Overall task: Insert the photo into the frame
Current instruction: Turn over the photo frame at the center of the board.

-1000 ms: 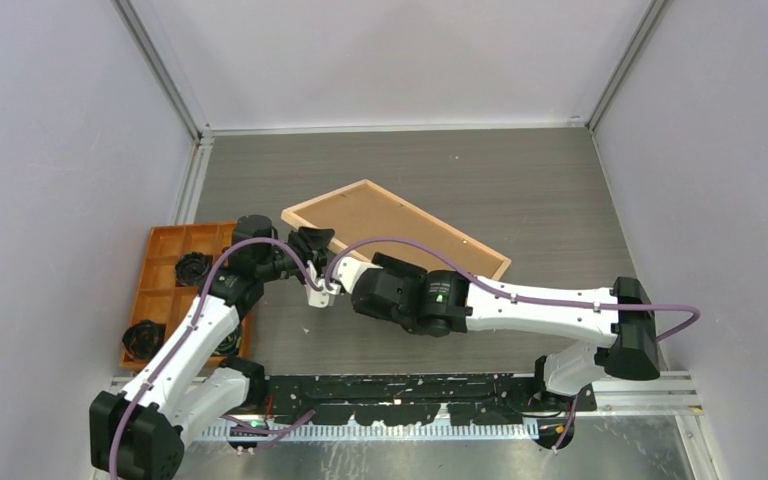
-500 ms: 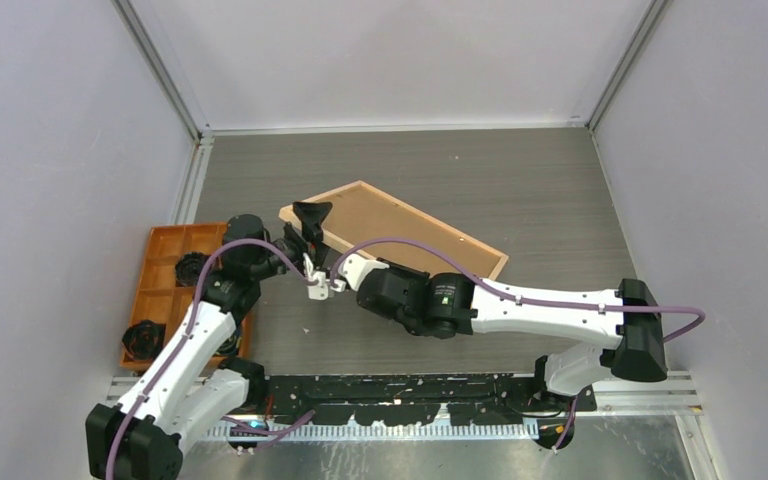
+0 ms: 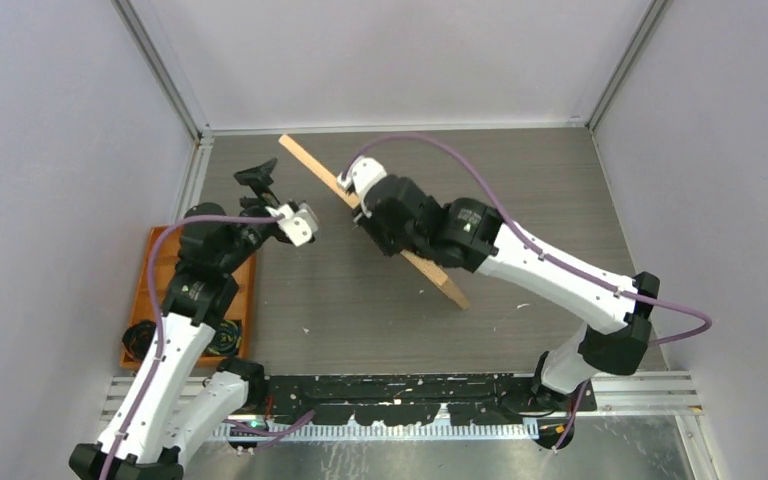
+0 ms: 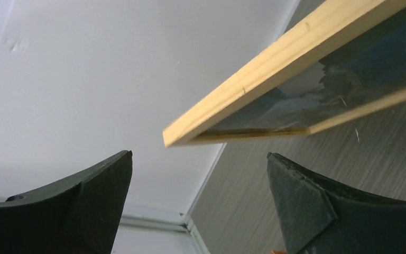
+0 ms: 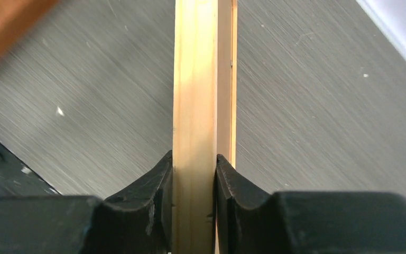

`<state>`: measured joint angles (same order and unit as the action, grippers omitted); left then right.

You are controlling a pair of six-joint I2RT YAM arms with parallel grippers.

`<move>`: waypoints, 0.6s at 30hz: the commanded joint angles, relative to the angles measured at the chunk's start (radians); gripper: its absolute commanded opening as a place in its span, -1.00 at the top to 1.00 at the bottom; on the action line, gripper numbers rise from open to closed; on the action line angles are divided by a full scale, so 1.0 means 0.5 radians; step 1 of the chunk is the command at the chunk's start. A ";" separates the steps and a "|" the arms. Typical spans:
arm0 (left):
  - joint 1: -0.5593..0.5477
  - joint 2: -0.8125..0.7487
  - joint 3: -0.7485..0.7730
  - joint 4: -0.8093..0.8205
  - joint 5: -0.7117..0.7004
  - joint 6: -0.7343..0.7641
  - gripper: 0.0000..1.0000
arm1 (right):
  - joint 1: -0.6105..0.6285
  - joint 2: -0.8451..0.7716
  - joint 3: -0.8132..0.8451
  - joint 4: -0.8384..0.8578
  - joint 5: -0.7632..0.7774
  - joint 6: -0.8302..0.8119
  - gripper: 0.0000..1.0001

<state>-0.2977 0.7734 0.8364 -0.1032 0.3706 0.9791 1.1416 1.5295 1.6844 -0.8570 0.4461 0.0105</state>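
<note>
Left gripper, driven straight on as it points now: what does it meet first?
Likely the end corner of the thin light-wood frame that the right gripper holds on edge; depth is unclear, so the left gripper may slip beneath to the white wall.

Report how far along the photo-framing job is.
Done, it seems: the photo shows as blue tones inside the frame in the left wrist view. In hand: the right end effector is clamped on the frame's wooden edge, holding it tipped up on edge. The left end effector is open, apart from it. Left: probably laying the frame flat and letting go.
</note>
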 commanded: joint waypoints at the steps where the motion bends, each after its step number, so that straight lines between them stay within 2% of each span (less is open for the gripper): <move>1: 0.040 0.037 0.320 -0.408 -0.308 -0.449 -0.99 | -0.311 0.080 0.386 -0.022 -0.504 0.392 0.90; 3: 0.051 0.192 0.524 -0.763 -0.383 -0.564 -0.99 | -0.528 0.108 0.417 -0.011 -0.782 0.600 0.91; 5: 0.132 0.369 0.777 -1.149 -0.336 -0.743 -0.99 | -0.714 0.115 0.371 0.037 -1.030 0.795 0.91; 8: 0.262 0.588 0.957 -1.400 -0.187 -0.894 -0.99 | -0.889 0.090 0.262 0.109 -1.164 0.899 0.92; 13: 0.309 0.772 0.965 -1.478 -0.187 -0.930 -0.99 | -1.191 -0.026 -0.020 0.225 -1.421 1.055 0.92; 18: 0.310 0.901 0.795 -1.364 -0.159 -0.926 -0.99 | -1.423 -0.344 -0.597 0.536 -1.570 1.199 0.92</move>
<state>-0.1482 1.2106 1.2766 -0.7712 0.2615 0.5503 0.4923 1.4849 1.5684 -0.6857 -0.2180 0.5053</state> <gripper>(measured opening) 0.996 0.324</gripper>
